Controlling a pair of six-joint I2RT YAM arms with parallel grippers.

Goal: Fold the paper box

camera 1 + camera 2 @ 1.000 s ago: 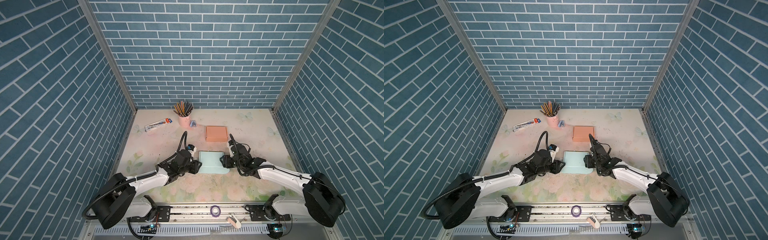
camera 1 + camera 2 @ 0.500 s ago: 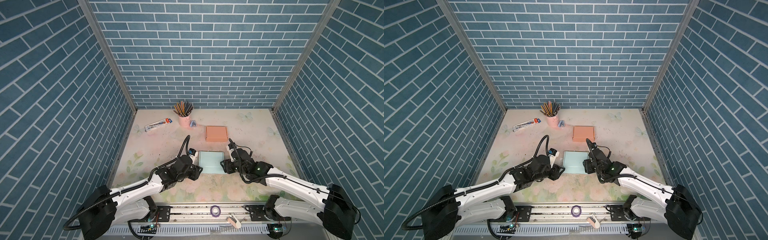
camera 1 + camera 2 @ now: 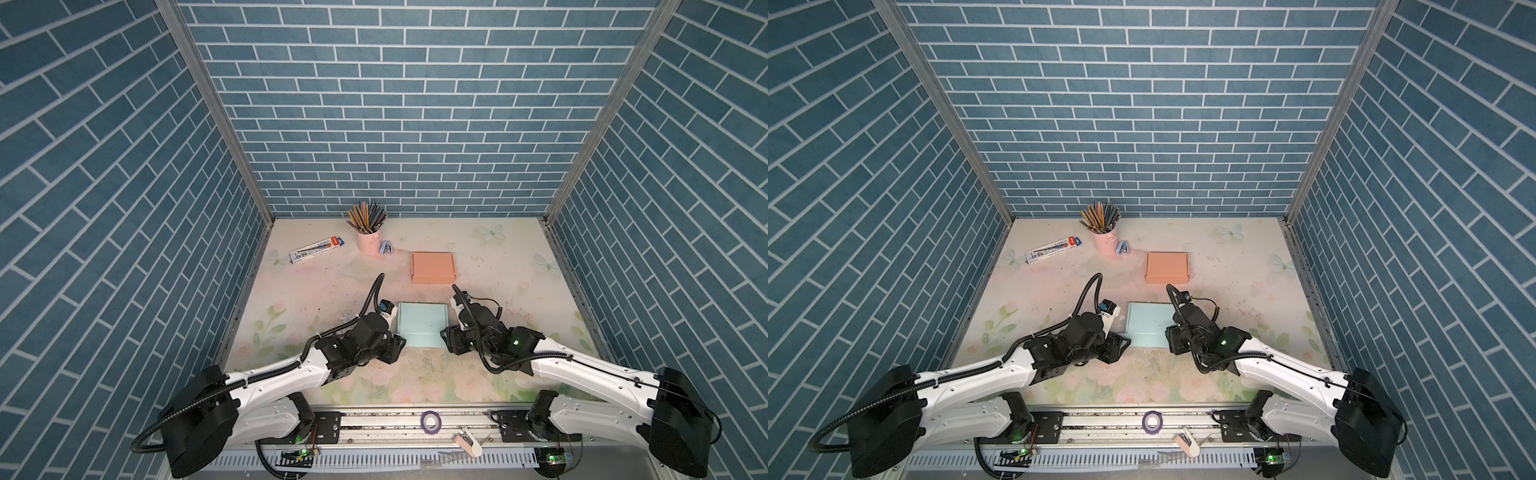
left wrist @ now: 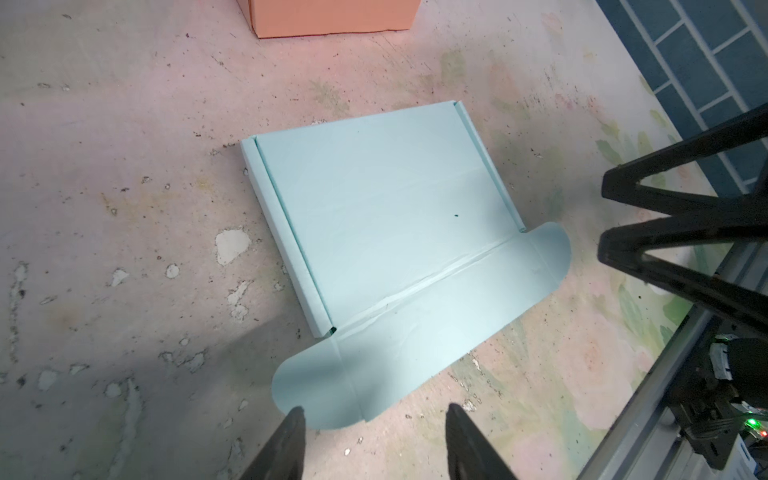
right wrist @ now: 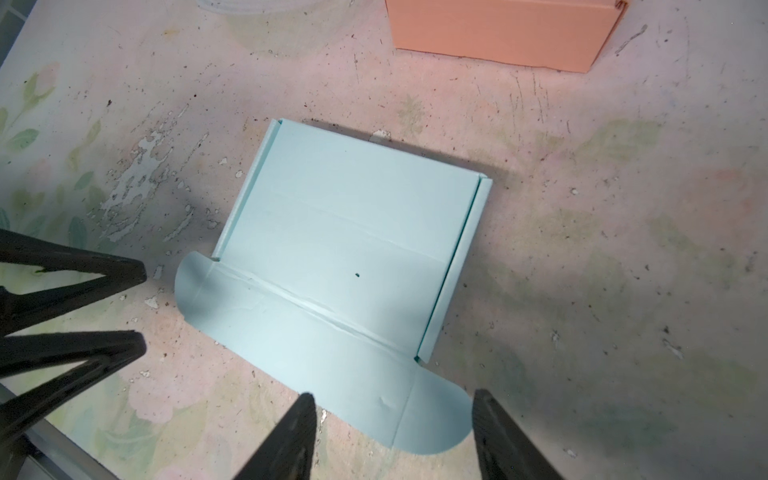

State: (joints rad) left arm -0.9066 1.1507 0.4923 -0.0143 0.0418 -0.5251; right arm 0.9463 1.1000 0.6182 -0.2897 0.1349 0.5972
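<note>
Pale blue card made up the box [image 3: 422, 324], which was found lying on the table [image 3: 498, 266] between the two arms in both top views. Part of the folding was judged done: the two side walls [image 4: 282, 241] were seen raised along the main panel, each doubled into a narrow strip. The front flap [image 4: 436, 332] was seen spread flat on the table, its two rounded ears [image 5: 440, 415] unbent and nothing tucked in. Whether the wide panel was a lowered lid or the bare floor could not be told. The left gripper [image 4: 374, 409] was held wide, just short of one ear, with nothing gripped. The right gripper [image 5: 392, 395] was likewise spread wide by the other ear, and nothing was pinched between its fingers. What remained was judged to be the bending in of the ears, the lifting of the flap along its whitened crease, and its tucking into the body. An orange box [image 3: 432, 268], already closed, was seen farther back, well apart.
</note>
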